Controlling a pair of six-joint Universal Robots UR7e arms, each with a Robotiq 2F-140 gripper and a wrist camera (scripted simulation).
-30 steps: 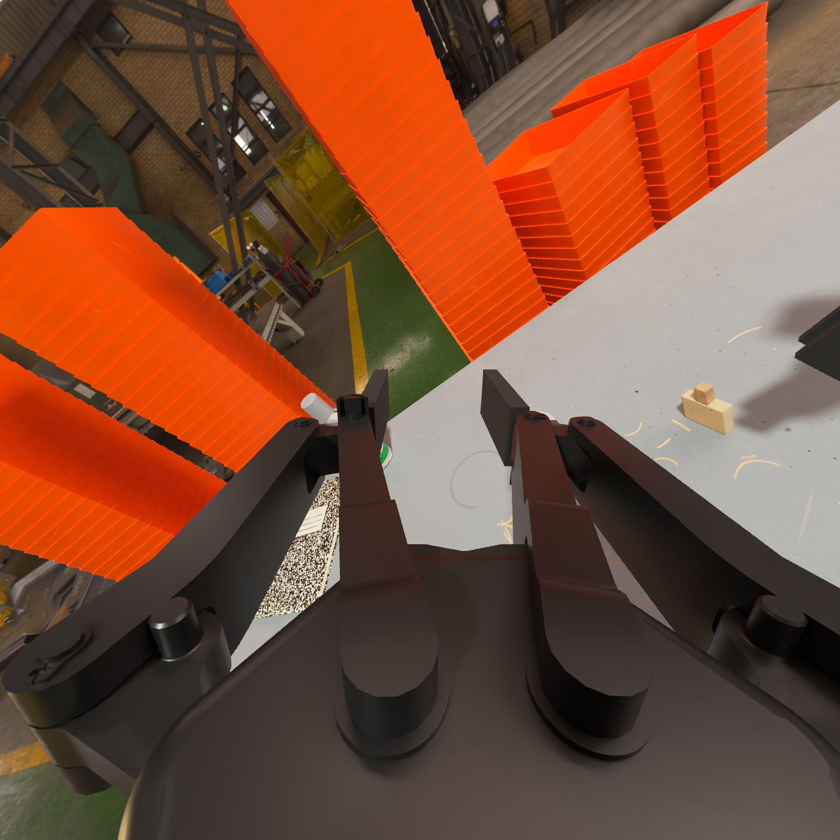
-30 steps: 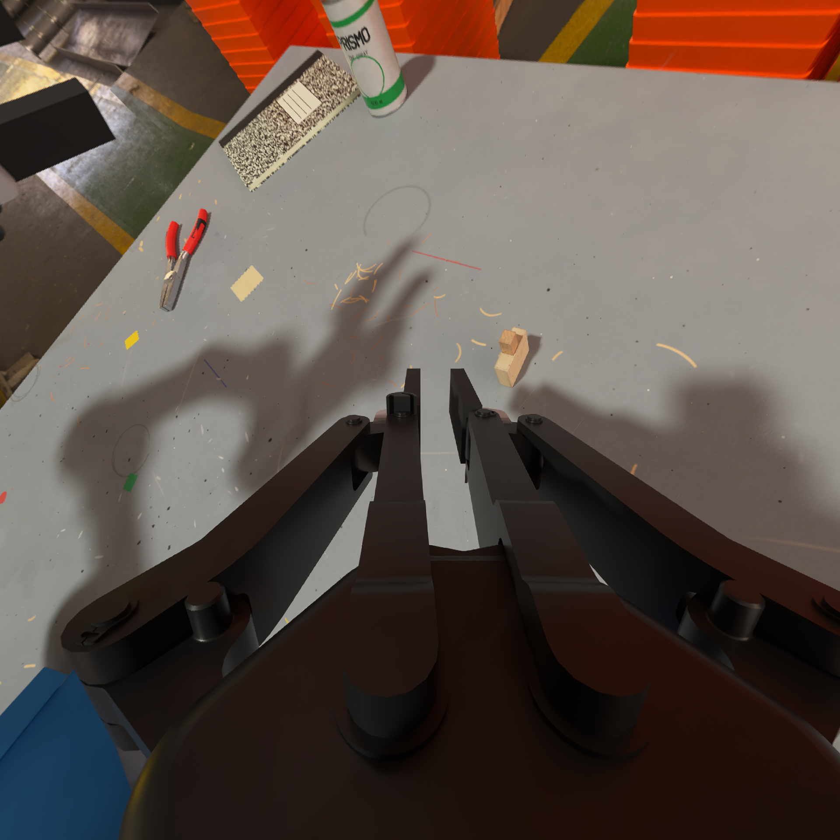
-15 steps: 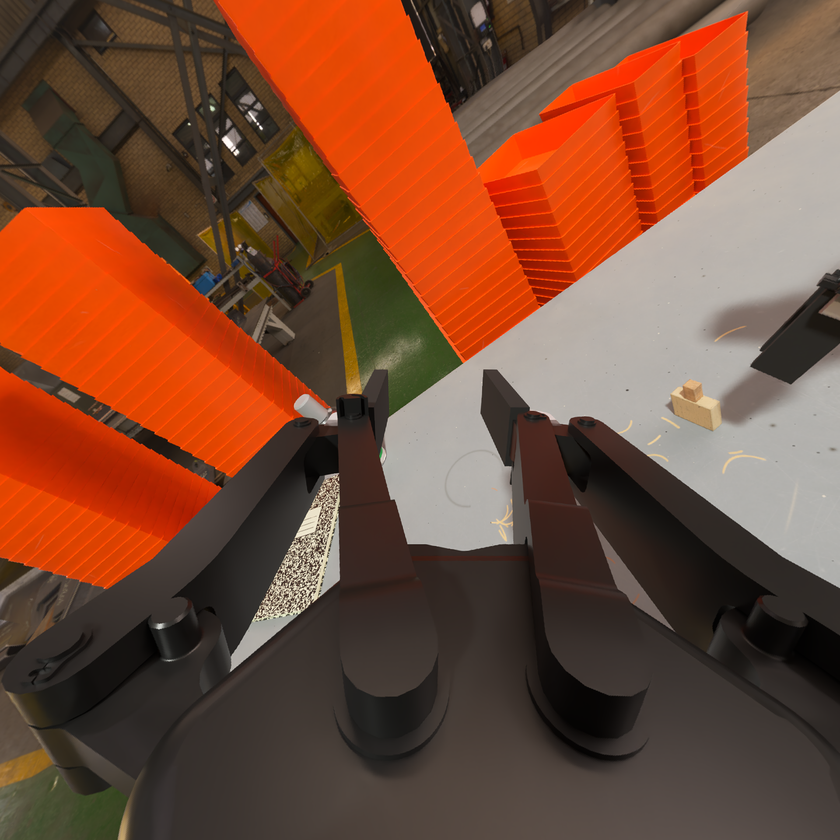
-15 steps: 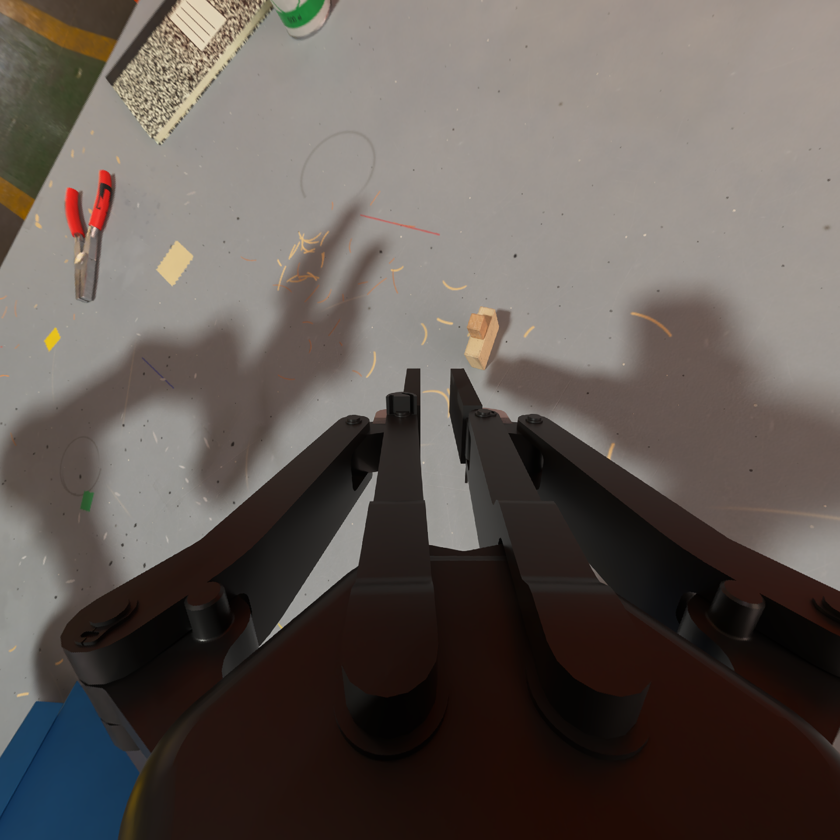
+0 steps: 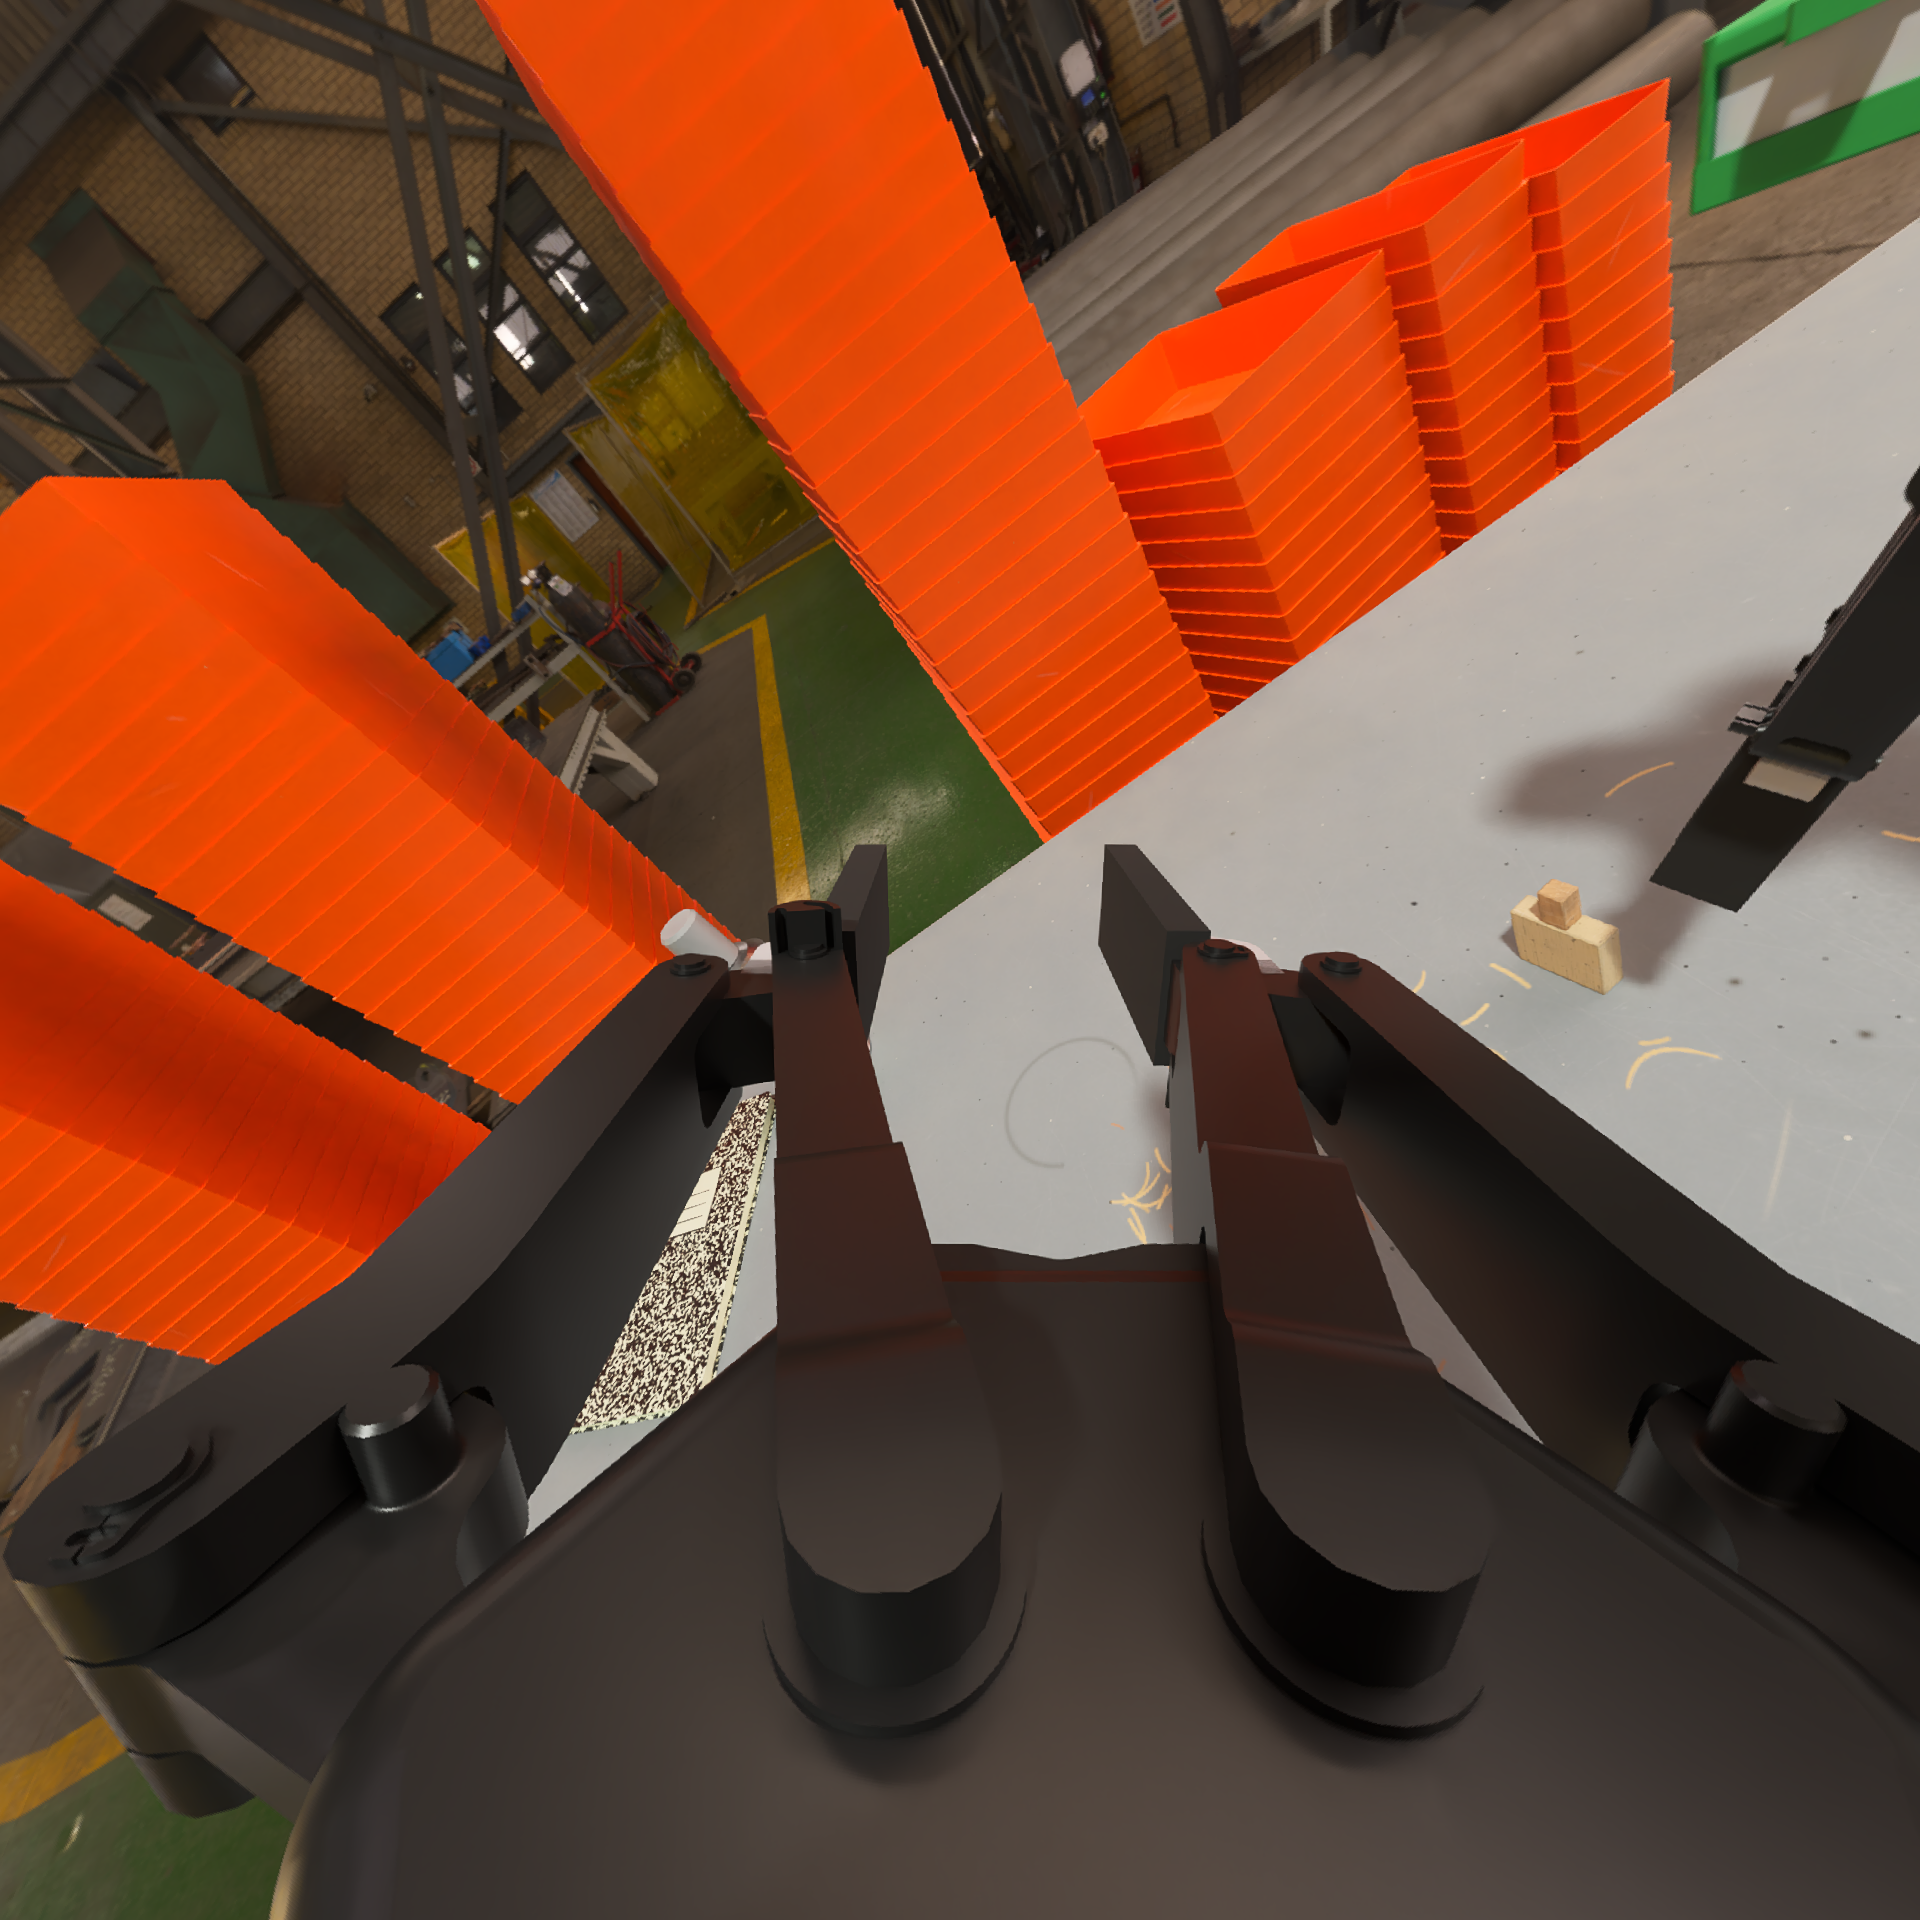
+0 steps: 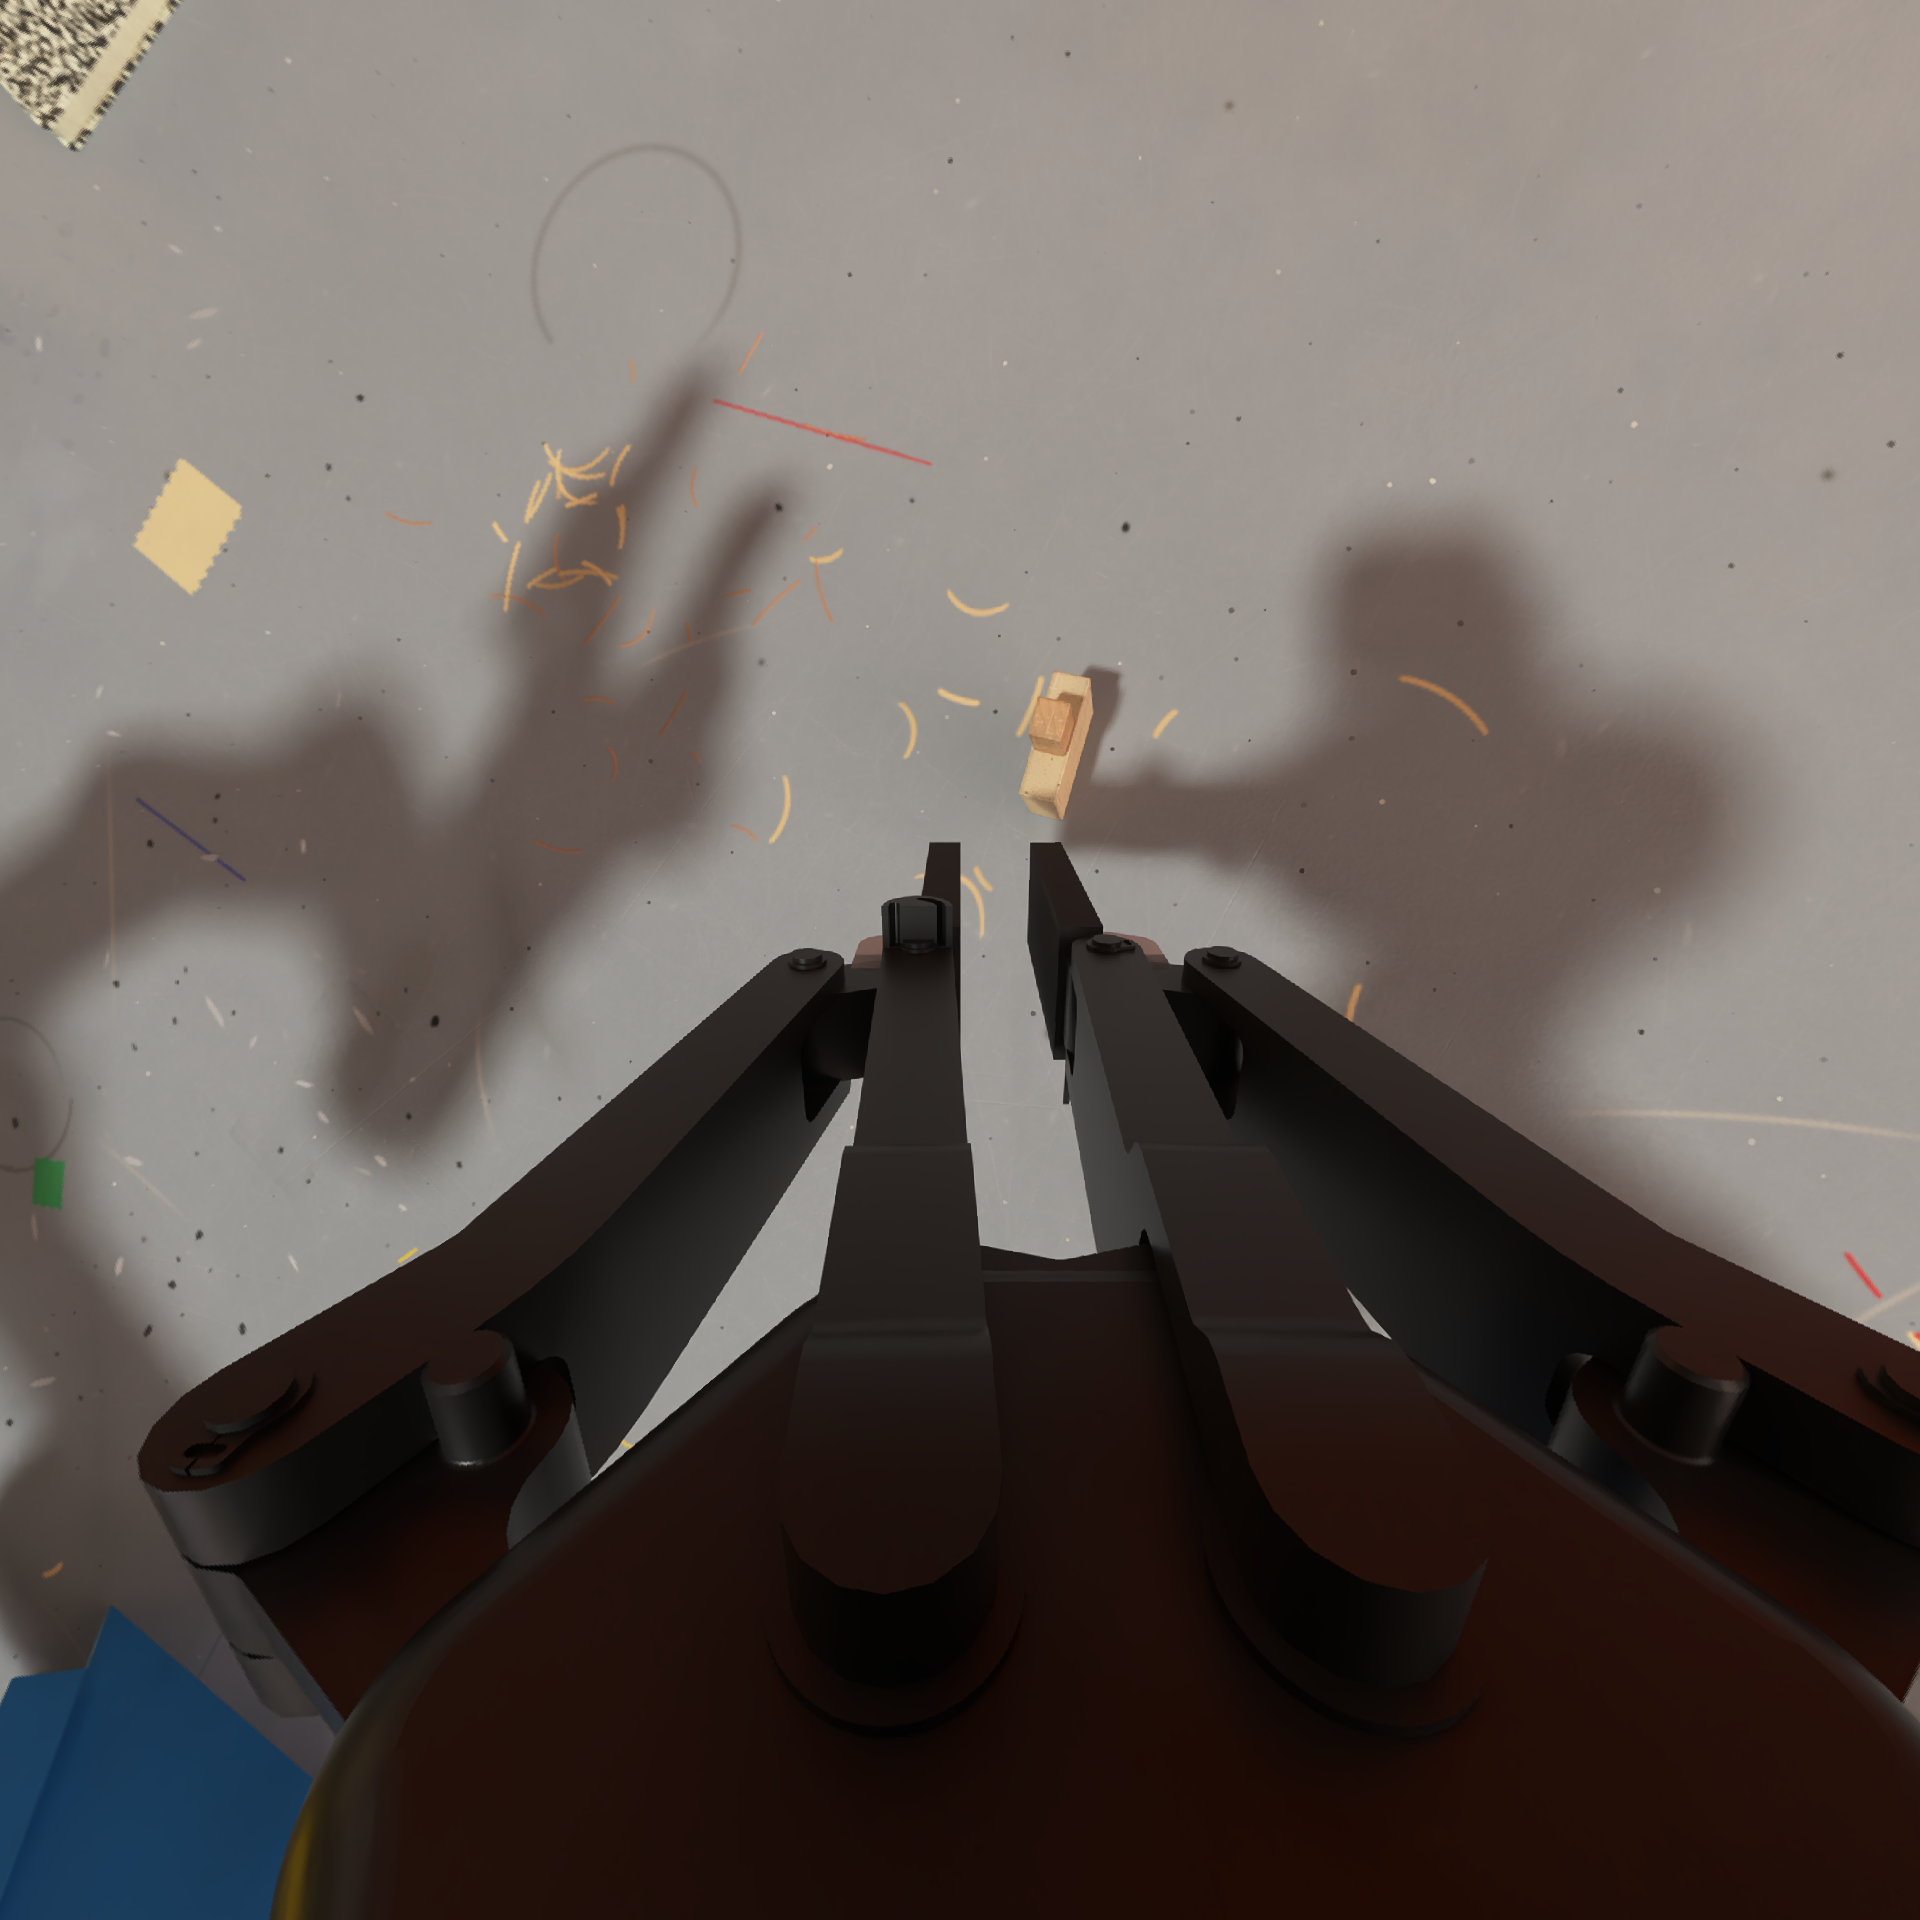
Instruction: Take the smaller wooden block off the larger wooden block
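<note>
A small darker wooden block (image 6: 1051,719) sits on top of a larger pale wooden block (image 6: 1058,774) on the grey table (image 6: 1351,312). My right gripper (image 6: 992,868) points down at the table, and the blocks lie just beyond its fingertips, slightly to the right. Its jaws stand narrowly apart with nothing between them. My left gripper (image 5: 995,904) is open and empty near the table's far edge. In the left wrist view, the small block (image 5: 1558,902) and the large block (image 5: 1567,943) lie to the right. The right gripper's fingers (image 5: 1766,821) hang just above and right of them.
Stacks of orange crates (image 5: 831,416) stand beyond the table edge. A speckled notebook (image 5: 675,1278) and a white bottle cap (image 5: 691,932) lie by the left gripper. The notebook's corner (image 6: 73,62), a tan tag (image 6: 187,525), wood shavings (image 6: 566,520) and a blue object (image 6: 125,1766) are near the right gripper.
My right gripper has tipped down and come closer to the table and the blocks, so the pliers and bottle have left its view. My left gripper has shifted only slightly.
</note>
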